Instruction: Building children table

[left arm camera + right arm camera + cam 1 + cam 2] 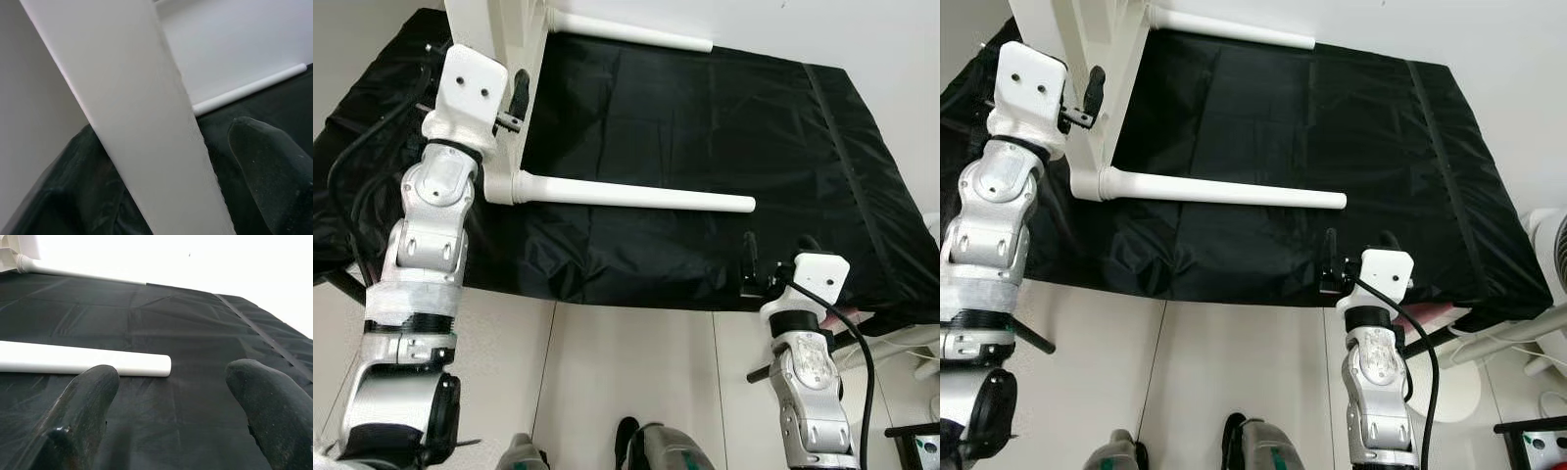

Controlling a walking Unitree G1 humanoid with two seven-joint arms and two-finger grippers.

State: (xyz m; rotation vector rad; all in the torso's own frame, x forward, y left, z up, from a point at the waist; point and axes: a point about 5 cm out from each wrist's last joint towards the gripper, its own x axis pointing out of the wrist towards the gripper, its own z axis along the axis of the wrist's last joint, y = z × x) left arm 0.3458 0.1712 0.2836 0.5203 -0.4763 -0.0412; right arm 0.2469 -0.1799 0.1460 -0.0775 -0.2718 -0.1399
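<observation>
I judge assembly partly done: two white legs are seated in the white tabletop, which stands on edge at the far left of the black-covered surface; any remaining legs I cannot confirm; the left gripper is open at the tabletop's edge; the right gripper hovers by the near leg's free end, fingers apart, empty.

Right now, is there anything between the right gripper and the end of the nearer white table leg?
Nothing visible. The right gripper is open at the near edge of the black cloth, and the free end of the nearer white leg lies just ahead of its fingers, with bare cloth between them.
</observation>
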